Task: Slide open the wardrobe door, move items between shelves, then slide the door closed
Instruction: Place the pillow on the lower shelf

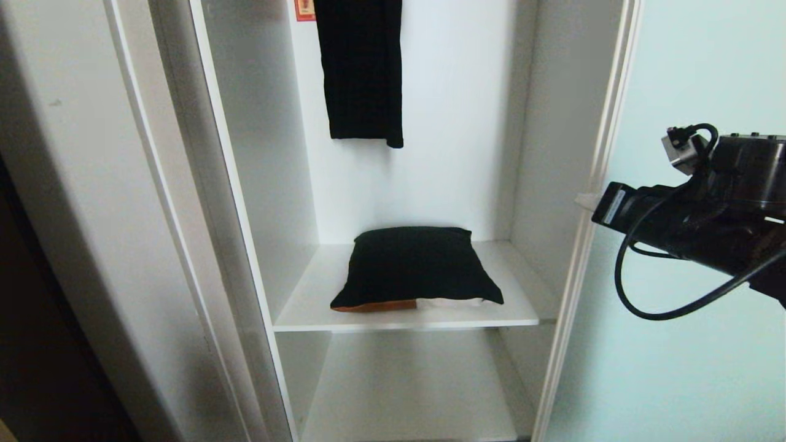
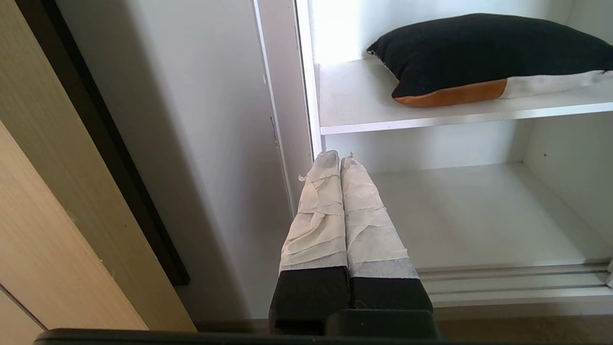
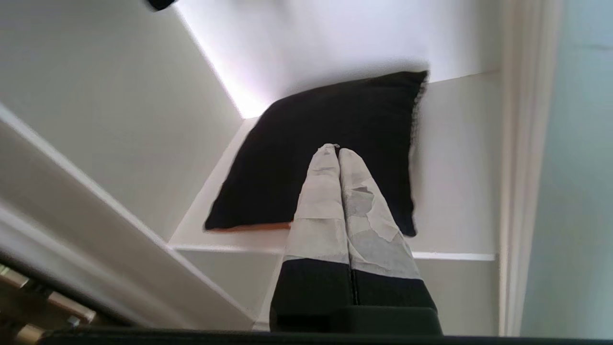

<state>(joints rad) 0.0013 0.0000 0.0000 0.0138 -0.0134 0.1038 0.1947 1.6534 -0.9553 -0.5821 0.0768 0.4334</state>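
I find the black cushion (image 1: 417,267) flat on the upper shelf (image 1: 525,307), ahead and left of my right gripper (image 3: 339,152), jaws pressed together, empty. Left gripper (image 2: 341,158), also closed, sits lower, farther off.

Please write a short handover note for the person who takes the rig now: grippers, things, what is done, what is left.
Left gripper: shut, empty, parked low by the wardrobe's left post.
Right gripper: shut, empty, raised in front of the pillow.
Pillow lies on the upper shelf; lower shelf bare.
Door is slid open to the right.
Done: door opened.
Left: move the pillow between shelves, close the door.
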